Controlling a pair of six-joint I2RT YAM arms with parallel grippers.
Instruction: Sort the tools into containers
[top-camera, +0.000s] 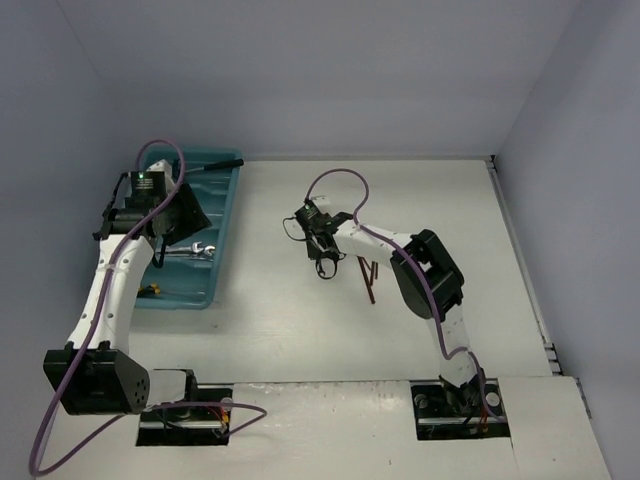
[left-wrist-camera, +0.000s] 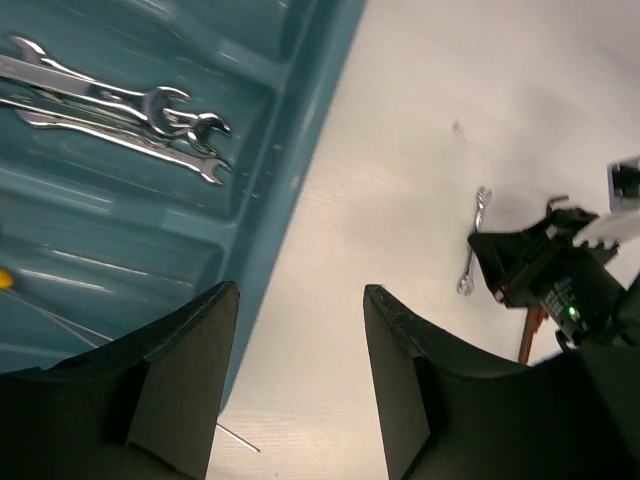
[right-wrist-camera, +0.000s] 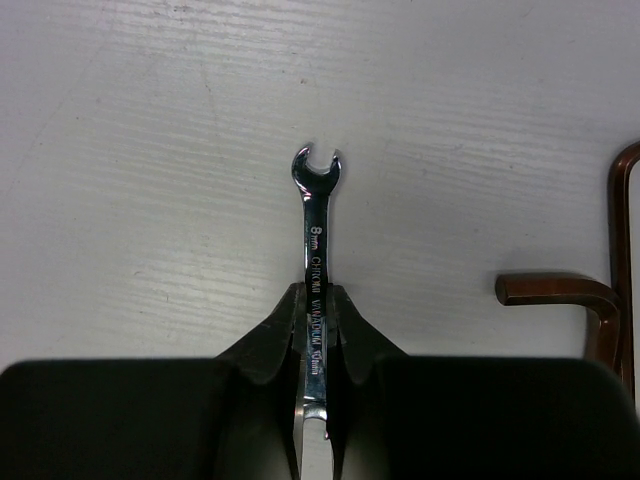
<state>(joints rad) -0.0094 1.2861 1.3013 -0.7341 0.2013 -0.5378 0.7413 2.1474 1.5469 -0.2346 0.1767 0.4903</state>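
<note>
- R arm: right gripper (right-wrist-camera: 315, 300) clenched on the shank of a silver wrench (right-wrist-camera: 316, 215); fingers pinch it from both sides, open-end head sticks out toward 12 o'clock in the wrist view
- We cannot tell whether the wrench touches the white table (right-wrist-camera: 150, 150) or sits just above it
- Top view: this gripper is near table centre, teal tray (top-camera: 224, 205) at 9 o'clock from it, well apart
- Reddish-brown tools (right-wrist-camera: 560, 290), bent in L shape, lie on the table at 3 o'clock of the held wrench, not touching it
- L arm: left gripper (left-wrist-camera: 300, 310) released, jaws apart, nothing between them; it hangs over the tray's table-side rim
- Tray contents, L wrist view: tray wrenches (left-wrist-camera: 150, 110) lie side by side in one compartment at approx 10 o'clock; we see a yellow handle tip (left-wrist-camera: 4, 278) in the neighbouring compartment at the 9 o'clock frame edge, rest cut off
- Top view: black-handled hammer (top-camera: 215, 164) at the tray's 12 o'clock end, handle reaching the rim on the table side
</note>
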